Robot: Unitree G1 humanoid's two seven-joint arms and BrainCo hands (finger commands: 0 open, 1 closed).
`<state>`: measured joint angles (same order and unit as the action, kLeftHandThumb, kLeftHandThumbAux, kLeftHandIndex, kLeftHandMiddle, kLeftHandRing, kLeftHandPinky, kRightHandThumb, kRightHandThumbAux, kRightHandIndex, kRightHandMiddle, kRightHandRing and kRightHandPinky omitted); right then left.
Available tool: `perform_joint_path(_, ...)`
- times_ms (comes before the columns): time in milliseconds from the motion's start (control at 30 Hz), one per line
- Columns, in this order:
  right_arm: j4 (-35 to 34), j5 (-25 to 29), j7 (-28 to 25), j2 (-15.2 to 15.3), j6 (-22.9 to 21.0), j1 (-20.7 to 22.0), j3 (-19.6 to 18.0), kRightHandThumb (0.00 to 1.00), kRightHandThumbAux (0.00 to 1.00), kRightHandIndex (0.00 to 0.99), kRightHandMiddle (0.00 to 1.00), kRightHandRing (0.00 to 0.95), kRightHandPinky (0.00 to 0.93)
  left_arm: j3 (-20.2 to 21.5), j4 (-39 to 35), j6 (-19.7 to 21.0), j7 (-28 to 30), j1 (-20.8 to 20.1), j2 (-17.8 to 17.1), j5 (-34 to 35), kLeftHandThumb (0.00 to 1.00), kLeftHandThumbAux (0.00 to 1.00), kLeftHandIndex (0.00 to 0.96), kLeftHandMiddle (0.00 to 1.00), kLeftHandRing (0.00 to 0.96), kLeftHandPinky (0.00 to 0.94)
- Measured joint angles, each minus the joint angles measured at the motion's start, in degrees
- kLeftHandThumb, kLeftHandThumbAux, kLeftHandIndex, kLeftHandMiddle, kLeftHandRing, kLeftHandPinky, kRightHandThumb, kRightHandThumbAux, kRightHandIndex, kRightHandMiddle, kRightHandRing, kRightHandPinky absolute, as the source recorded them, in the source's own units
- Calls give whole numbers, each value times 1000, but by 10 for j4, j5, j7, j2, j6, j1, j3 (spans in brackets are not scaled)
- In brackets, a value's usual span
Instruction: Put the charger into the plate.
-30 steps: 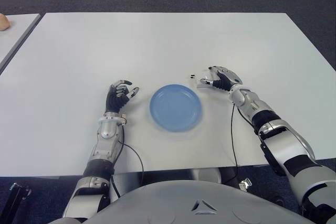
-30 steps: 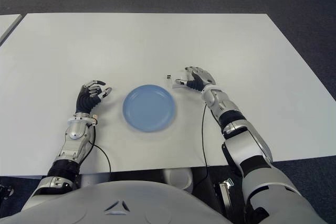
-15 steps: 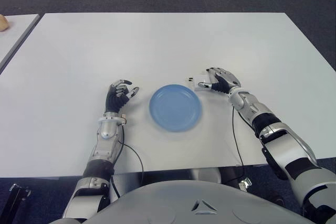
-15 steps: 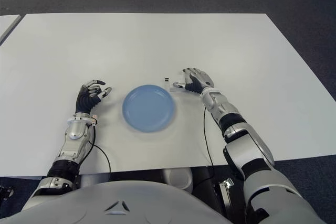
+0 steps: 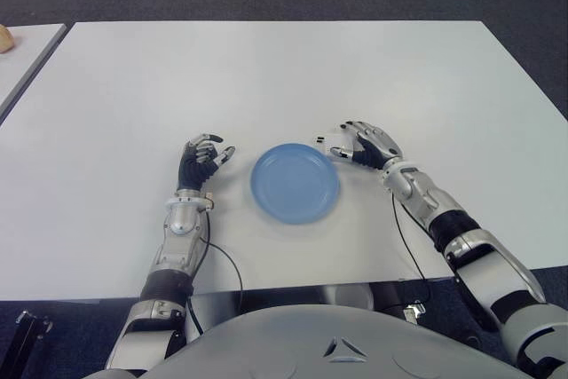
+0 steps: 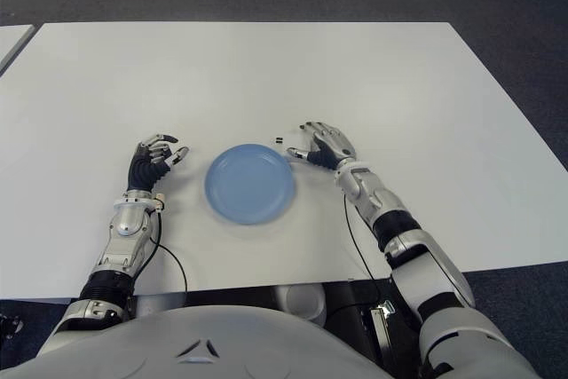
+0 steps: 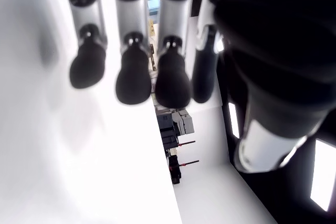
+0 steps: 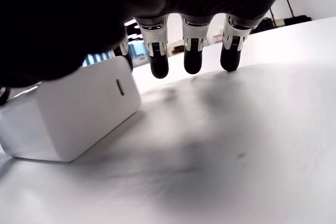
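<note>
A round blue plate (image 5: pixel 295 182) lies on the white table (image 5: pixel 266 77), between my two hands. My right hand (image 5: pixel 344 146) is just off the plate's far right rim. Its thumb and a finger are open around a small white charger (image 5: pixel 336 143), whose dark prongs (image 5: pixel 318 139) point left toward the plate. In the right wrist view the charger (image 8: pixel 68 113) is a white block resting on the tabletop, with the other fingers (image 8: pixel 191 51) extended past it. My left hand (image 5: pixel 211 155) shows left of the plate, fingers relaxed and holding nothing.
A second white table (image 5: pixel 27 55) stands at the far left, with a tan object (image 5: pixel 5 37) on its far end. Dark carpet lies beyond the table's far edge. Thin cables (image 5: pixel 401 237) run from both wrists over the near edge.
My right hand has slid the charger over the table toward me and a little left, from beyond the plate's far right to its rim. The left hand has not moved.
</note>
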<state>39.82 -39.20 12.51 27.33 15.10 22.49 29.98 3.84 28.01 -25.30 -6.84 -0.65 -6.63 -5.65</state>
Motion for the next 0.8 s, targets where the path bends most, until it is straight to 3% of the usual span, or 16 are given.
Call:
perform_joint_path(300, -83, -13, 16, -14, -51, -58, -13, 565, 190, 0, 0, 0, 0, 0, -5, 5, -3, 1, 3, -1, 705, 721, 437, 784, 770, 759)
perform_joint_path(567, -187, 15, 29, -92, -154, -132, -63, 571, 304, 0, 0, 0, 0, -1, -5, 7, -8, 0, 5, -3, 705, 721, 437, 784, 773, 765)
perform_joint_path(800, -223, 65, 37, -151, -183, -160, -111, 540, 427, 0, 0, 0, 8, -1, -5, 9, -8, 0, 7, 1, 704, 721, 437, 782, 767, 760)
